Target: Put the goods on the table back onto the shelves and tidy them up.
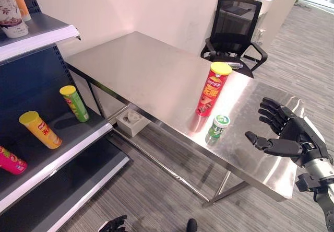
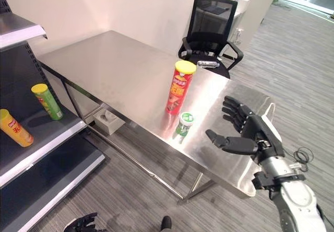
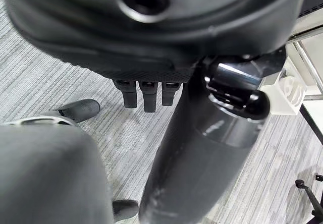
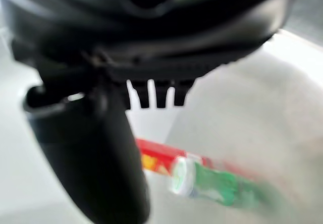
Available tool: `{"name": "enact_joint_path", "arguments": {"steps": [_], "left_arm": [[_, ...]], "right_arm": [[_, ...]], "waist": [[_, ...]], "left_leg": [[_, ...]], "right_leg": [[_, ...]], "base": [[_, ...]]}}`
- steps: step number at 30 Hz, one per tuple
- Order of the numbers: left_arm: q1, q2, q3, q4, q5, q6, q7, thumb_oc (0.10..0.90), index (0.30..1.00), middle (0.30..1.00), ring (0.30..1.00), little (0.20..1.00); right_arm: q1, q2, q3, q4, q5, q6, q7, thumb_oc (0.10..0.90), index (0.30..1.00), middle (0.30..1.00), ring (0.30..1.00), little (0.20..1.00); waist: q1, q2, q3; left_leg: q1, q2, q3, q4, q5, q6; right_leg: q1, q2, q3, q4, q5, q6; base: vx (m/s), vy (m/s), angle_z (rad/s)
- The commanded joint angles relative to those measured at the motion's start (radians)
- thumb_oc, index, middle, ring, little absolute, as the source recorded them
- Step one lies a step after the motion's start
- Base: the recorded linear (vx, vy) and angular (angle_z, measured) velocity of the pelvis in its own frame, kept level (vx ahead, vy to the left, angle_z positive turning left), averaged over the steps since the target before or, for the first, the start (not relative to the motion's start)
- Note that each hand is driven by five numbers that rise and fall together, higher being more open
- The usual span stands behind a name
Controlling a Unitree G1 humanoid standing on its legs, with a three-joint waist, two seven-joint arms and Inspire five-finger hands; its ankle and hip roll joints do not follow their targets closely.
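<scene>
A tall red chip can with a yellow lid stands upright on the steel table, near its front edge. Just in front of it stands a short green can with a white lid. My right hand hovers to the right of both cans, apart from them, open with its fingers spread and its thumb pointing at the green can. In the right wrist view the red can and the green can show past the thumb. My left hand hangs low over the floor, fingers relaxed and holding nothing.
The shelves stand at the left, holding a green can, a yellow can and a pink can; a bottle is on the upper board. A black office chair stands behind the table, a white box beneath the table.
</scene>
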Motion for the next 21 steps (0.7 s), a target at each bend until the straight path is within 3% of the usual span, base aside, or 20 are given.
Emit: {"name": "enact_joint_path", "arguments": {"steps": [1,8,21], "left_arm": [[-0.083,0.012,0.005,0.013,0.015,-0.056,-0.025,0.8,0.9,0.9,0.9,0.9],[-0.081,0.016,0.003,0.011,0.02,-0.051,-0.02,0.8,0.9,0.9,0.9,0.9],[-0.074,0.019,0.001,0.002,0.013,-0.046,-0.009,0.8,0.9,0.9,0.9,0.9]], "right_arm": [[-0.126,-0.055,-0.054,-0.031,-0.025,-0.04,0.024,0.8,0.9,0.9,0.9,0.9],[-0.162,-0.066,0.018,0.027,-0.093,-0.027,0.01,0.8,0.9,0.9,0.9,0.9],[-0.232,-0.009,0.03,0.091,-0.165,-0.037,-0.064,0.8,0.9,0.9,0.9,0.9]], "waist": [[0.025,0.021,0.029],[0.045,0.018,0.033],[0.073,0.016,0.038]], "left_leg": [[-0.005,0.006,-0.017,0.006,-0.061,0.018],[-0.016,0.012,-0.03,0.006,-0.052,0.012],[-0.035,0.024,-0.058,0.006,-0.043,0.005]], "right_leg": [[0.018,-0.067,-0.044,0.02,0.0,0.098],[0.026,-0.061,-0.059,0.017,-0.008,0.093],[0.039,-0.05,-0.085,0.014,-0.029,0.083]], "base": [[0.0,0.0,0.0],[0.01,-0.008,0.01],[0.01,-0.014,0.1]]}}
